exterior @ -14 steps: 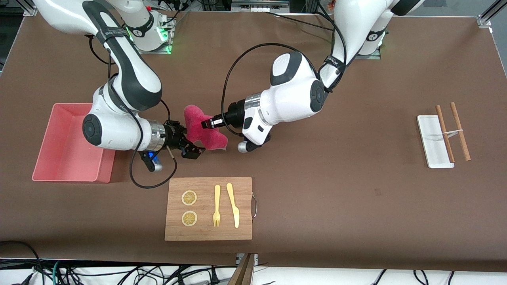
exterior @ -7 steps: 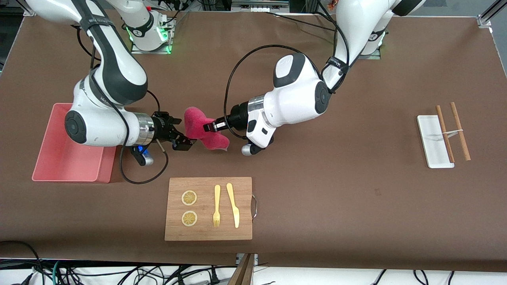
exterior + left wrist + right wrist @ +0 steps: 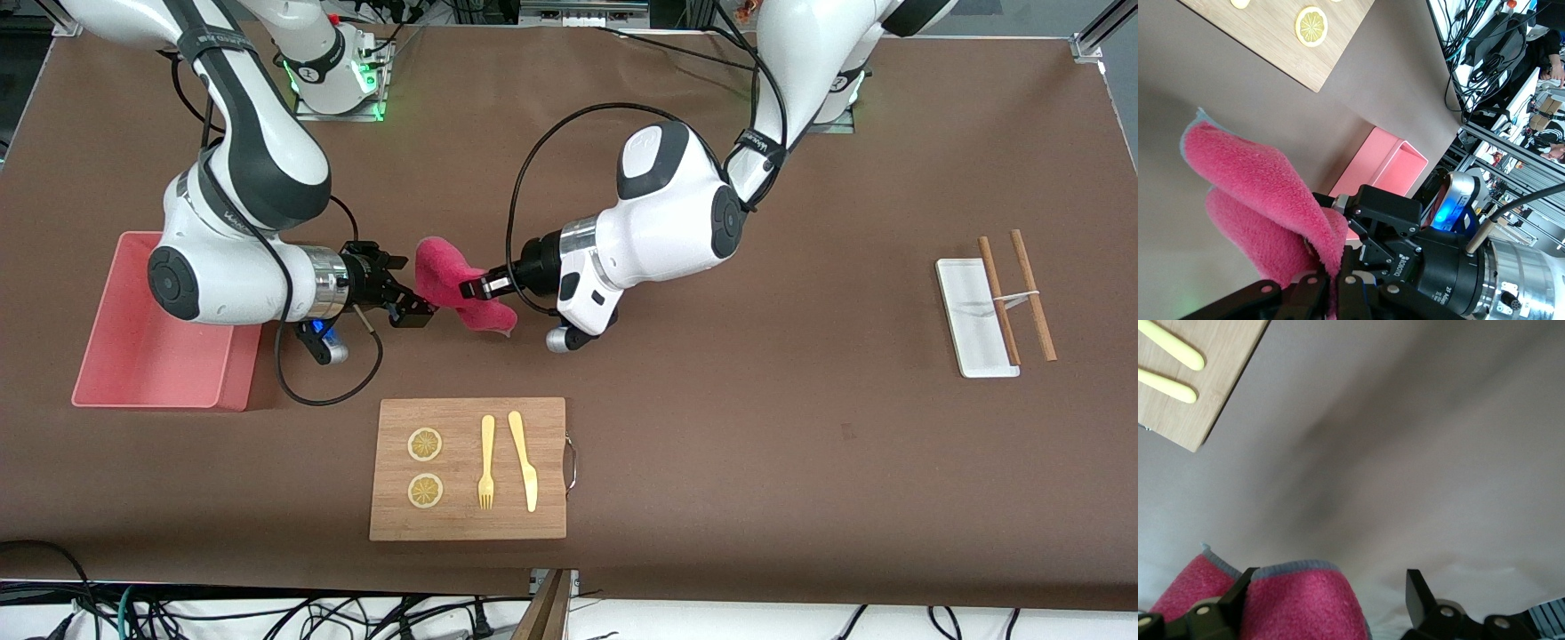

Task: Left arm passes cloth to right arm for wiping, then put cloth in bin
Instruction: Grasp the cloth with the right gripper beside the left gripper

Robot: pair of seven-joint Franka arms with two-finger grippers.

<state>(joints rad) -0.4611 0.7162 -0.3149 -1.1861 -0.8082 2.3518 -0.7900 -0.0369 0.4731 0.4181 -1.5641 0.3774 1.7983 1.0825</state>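
Over the brown table (image 3: 711,427) I see the bin (image 3: 133,356) sitting at the right arm's end, partly under that arm. My left gripper (image 3: 471,286) is clamped on the cloth (image 3: 444,276), holding it in the air above bare tabletop, farther from the front camera than the wooden board (image 3: 467,516). My right gripper (image 3: 411,307) has its jaws spread wide around the cloth's free end, not yet closed on it.
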